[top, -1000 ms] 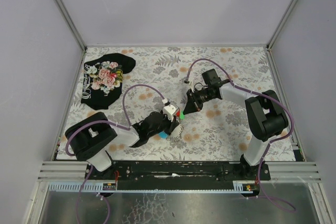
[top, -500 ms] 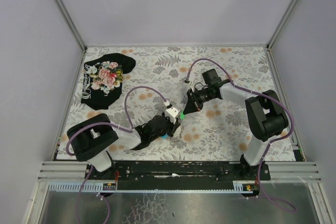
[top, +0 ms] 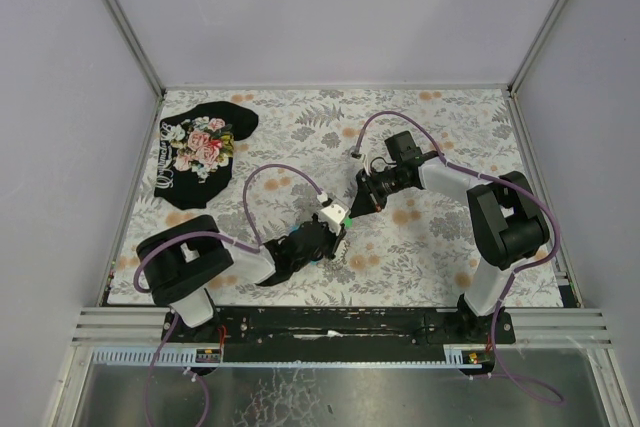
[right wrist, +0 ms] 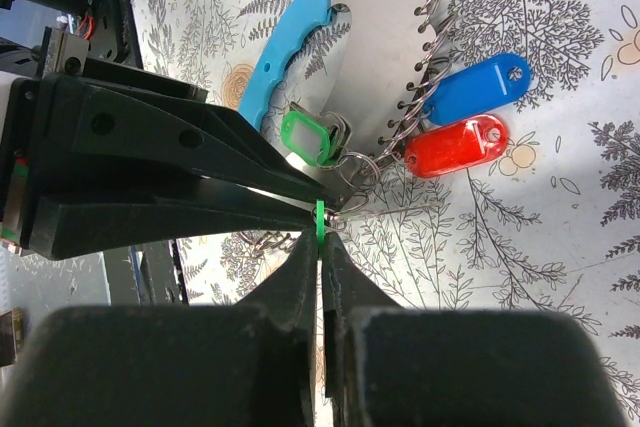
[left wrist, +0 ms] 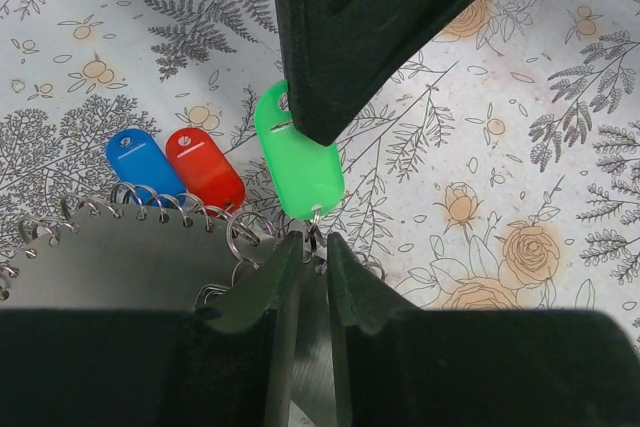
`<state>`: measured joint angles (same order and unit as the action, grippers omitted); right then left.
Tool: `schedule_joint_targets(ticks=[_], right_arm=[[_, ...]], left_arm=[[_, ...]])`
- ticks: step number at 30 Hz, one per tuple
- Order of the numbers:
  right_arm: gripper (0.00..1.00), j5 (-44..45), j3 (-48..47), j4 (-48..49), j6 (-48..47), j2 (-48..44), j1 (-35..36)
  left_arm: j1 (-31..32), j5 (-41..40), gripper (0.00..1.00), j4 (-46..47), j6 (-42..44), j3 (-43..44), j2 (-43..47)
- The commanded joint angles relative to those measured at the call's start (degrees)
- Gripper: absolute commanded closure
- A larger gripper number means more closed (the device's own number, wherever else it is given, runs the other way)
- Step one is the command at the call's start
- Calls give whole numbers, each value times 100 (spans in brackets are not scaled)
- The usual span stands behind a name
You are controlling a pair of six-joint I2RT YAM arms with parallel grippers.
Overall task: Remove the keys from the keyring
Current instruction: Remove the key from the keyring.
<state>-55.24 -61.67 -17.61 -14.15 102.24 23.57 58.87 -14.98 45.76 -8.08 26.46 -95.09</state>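
Note:
The keyring [right wrist: 385, 47] is a silvery plate edged with small rings, with a curved light-blue fob [right wrist: 285, 42]. It lies on the floral table between the arms. My left gripper [left wrist: 312, 257] is slightly open around the small ring holding the green key [left wrist: 300, 162]. My right gripper [right wrist: 320, 242] is shut on that green key [right wrist: 320, 217], seen edge-on. A blue key [left wrist: 145, 162] and a red key [left wrist: 205, 167] hang from rings beside it. In the top view the left gripper [top: 335, 230] and right gripper [top: 352, 209] meet tip to tip.
A black floral cloth [top: 200, 147] lies at the table's far left. A second, green-framed key [right wrist: 305, 137] rests on the plate. Purple cables loop over both arms. Grey walls close off the table's far and side edges.
The left arm's forearm has shifted a little and its gripper has edged slightly right. The right arm holds still.

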Motion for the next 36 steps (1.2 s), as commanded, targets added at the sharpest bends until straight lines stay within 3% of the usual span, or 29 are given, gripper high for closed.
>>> schedule_joint_targets(ticks=[1,13,19,31,36], right_arm=[[100,-244,-166,70,91,-125,-30],[100,-277,-162,51,82,-117,-28],[100,-113,-158,35,59,-116,-29],[100,753,-85,35,-259,-327,-64],[98,506,-72,-17,-397,-358,-65]], left_arm=[[72,-280,84,193,42,101,-73],[98,-585,85,202,161,298,-395],[93,-553,100,172,188,288,-348],[73,-548,100,38,403,-88,171],[76,-238,100,-79,531,-192,496]])
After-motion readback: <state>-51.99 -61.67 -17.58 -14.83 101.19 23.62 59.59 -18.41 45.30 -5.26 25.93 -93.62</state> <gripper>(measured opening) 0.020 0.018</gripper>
